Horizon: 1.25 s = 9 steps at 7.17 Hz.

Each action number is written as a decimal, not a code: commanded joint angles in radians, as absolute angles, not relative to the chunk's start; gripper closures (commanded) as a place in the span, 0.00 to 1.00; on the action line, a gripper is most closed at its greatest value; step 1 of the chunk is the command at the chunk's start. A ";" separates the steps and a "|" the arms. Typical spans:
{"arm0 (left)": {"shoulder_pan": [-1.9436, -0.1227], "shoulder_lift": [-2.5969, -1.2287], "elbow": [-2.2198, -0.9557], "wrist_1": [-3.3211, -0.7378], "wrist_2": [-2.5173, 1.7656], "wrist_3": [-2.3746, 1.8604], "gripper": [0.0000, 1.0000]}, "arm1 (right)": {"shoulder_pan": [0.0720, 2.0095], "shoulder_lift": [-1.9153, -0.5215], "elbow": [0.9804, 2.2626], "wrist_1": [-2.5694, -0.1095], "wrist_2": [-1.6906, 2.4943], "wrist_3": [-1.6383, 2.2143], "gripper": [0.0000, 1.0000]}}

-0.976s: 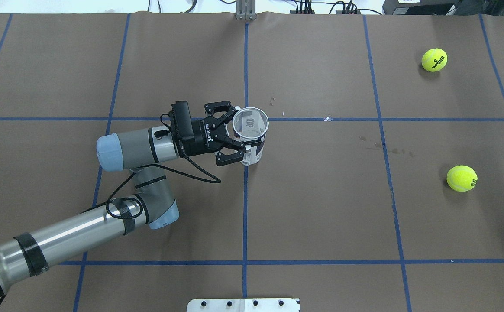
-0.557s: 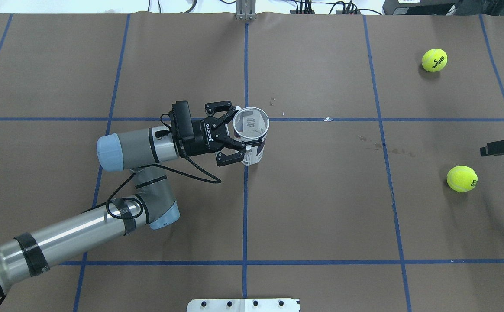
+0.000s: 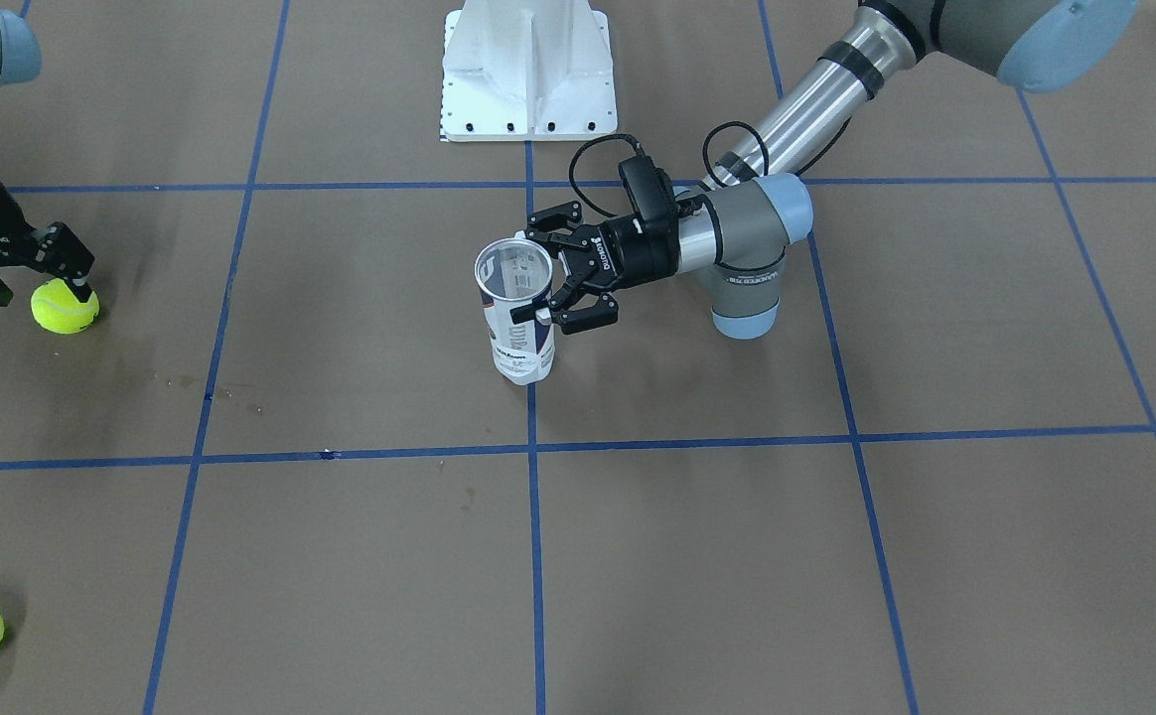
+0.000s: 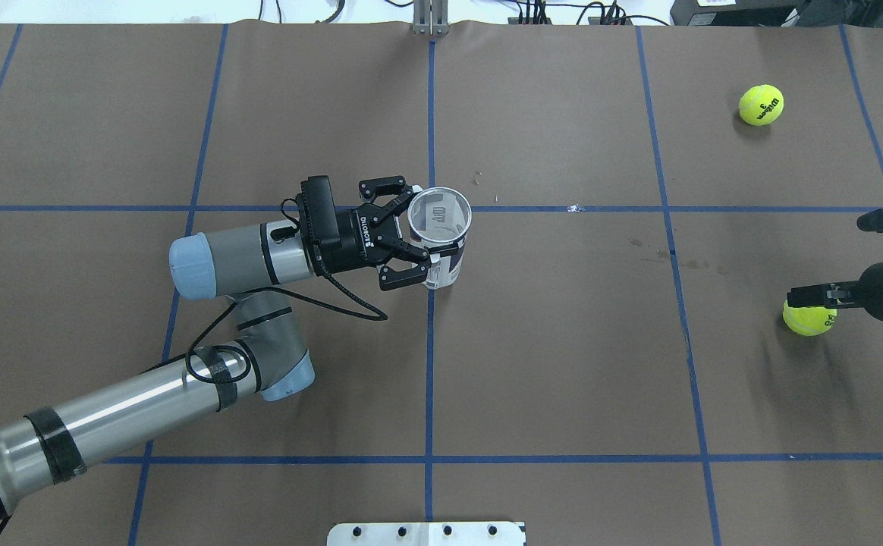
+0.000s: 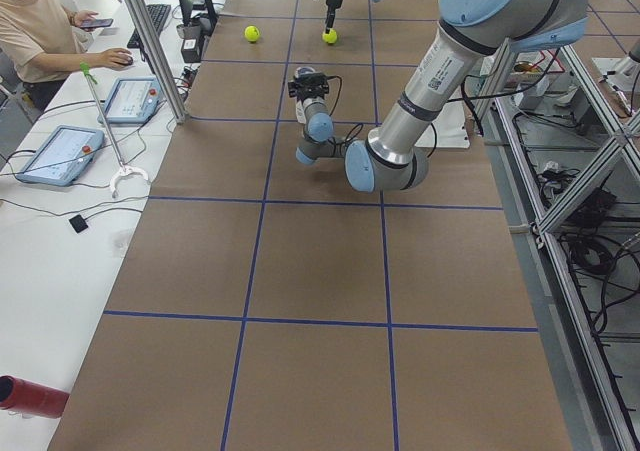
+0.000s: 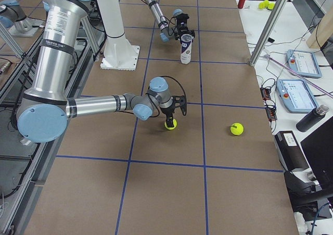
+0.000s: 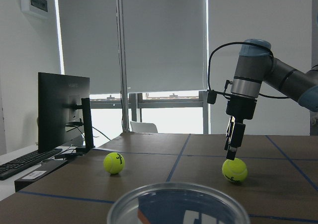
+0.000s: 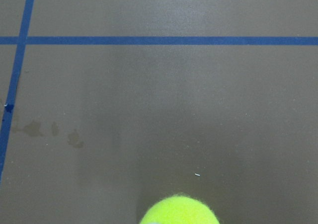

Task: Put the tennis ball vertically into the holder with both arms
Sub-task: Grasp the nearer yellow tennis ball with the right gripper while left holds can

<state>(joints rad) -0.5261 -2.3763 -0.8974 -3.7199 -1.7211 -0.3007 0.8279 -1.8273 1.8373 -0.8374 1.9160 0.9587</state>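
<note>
My left gripper (image 4: 420, 227) clamped on the upright holder (image 4: 447, 262) mid-frame on the worktop (image 4: 563, 341), my right gripper (image 3: 42, 283) spread open over a tennis ball (image 3: 65, 306) at front view's left edge

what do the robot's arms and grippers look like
The left arm and right arm are jointed silver tubes with grey joints and light-blue caps. The left one has black tape bands and a black cable looping to its wrist, where a black camera box sits. The left gripper and right gripper are black two-finger linkages; the left carries small white lettering.
</note>
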 commanded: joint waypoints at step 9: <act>-0.526 -2.378 -0.899 -3.720 -1.721 -0.301 0.19 | 0.948 -1.604 1.928 -1.028 2.032 0.934 1.00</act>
